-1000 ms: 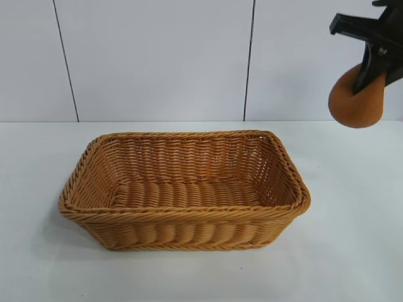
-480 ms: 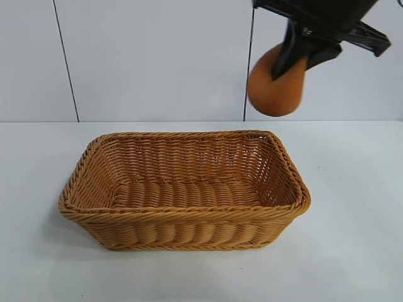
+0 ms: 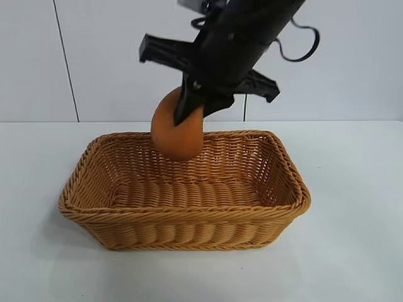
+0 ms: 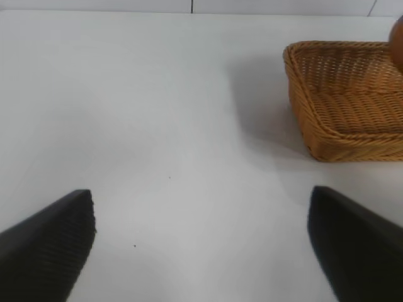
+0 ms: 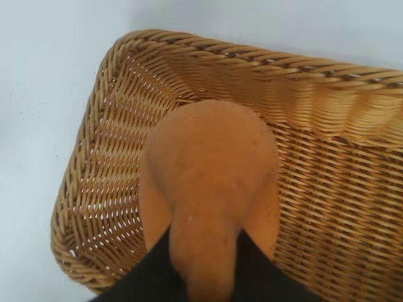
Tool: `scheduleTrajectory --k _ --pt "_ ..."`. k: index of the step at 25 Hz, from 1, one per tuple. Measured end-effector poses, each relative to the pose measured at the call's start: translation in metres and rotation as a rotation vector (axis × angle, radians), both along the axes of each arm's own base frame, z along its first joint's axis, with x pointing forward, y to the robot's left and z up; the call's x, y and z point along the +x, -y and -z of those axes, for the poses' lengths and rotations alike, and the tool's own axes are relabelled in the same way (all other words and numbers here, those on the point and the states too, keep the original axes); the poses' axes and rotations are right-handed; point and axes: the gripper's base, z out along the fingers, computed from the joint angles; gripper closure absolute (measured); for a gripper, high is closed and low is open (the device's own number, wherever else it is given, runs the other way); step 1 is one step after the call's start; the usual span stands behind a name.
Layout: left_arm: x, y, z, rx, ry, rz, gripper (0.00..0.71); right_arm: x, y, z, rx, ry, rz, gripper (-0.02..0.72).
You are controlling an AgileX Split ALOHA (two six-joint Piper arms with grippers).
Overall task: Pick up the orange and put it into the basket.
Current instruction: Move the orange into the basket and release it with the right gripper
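Observation:
The orange (image 3: pixel 174 135) hangs in the air over the back part of the wicker basket (image 3: pixel 189 217), squeezed between the black fingers of my right gripper (image 3: pixel 191 107). In the right wrist view the orange (image 5: pixel 211 170) bulges out between the two fingers, with the basket's woven floor (image 5: pixel 334 189) below it. My right gripper (image 5: pixel 204 277) is shut on the orange. My left gripper (image 4: pixel 201 245) stands open over bare table, well away from the basket (image 4: pixel 346 113) seen at the far side.
The white table (image 3: pixel 352 251) surrounds the basket on all sides. A white panelled wall (image 3: pixel 126 56) stands behind. A black cable (image 3: pixel 302 44) loops off the right arm above the basket.
The right arm has carried the orange from the upper right leftward and downward, until it hangs over the basket. The left gripper has stayed where it was.

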Motion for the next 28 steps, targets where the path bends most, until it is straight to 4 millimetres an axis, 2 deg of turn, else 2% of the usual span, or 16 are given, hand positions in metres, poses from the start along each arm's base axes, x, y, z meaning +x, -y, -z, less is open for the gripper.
scheduleTrajectory --k 5,7,10,12,14,17,19,22,28 --pt "0.000 0.000 0.000 0.000 0.000 0.000 0.059 0.008 -0.005 0.049 -0.053 -0.061 0.010 0.666" --pt "0.000 0.000 0.000 0.000 0.000 0.000 0.059 0.009 -0.006 0.057 -0.065 -0.082 0.011 0.666" --pt "0.000 0.000 0.000 0.000 0.000 0.000 0.059 0.008 -0.006 0.058 -0.065 -0.088 0.012 0.654" --pt "0.000 0.000 0.000 0.000 0.000 0.000 0.059 0.007 -0.005 0.058 -0.068 -0.095 0.011 0.585" --pt "0.000 0.000 0.000 0.000 0.000 0.000 0.059 0.006 -0.005 0.057 -0.077 -0.115 0.004 0.429" --pt "0.000 0.000 0.000 0.001 0.000 0.000 0.059 0.008 -0.007 0.045 -0.074 -0.104 -0.008 0.171" --pt "0.000 0.000 0.000 0.001 0.000 0.000 0.059 0.010 -0.008 0.031 -0.072 -0.082 -0.023 0.091" --pt "0.000 0.000 0.000 0.001 0.000 0.000 0.060 0.012 -0.010 0.007 -0.092 -0.095 -0.046 0.055" --pt "0.000 0.000 0.000 0.001 0.000 0.000 0.060 0.016 -0.006 -0.038 -0.247 -0.147 -0.105 0.052"
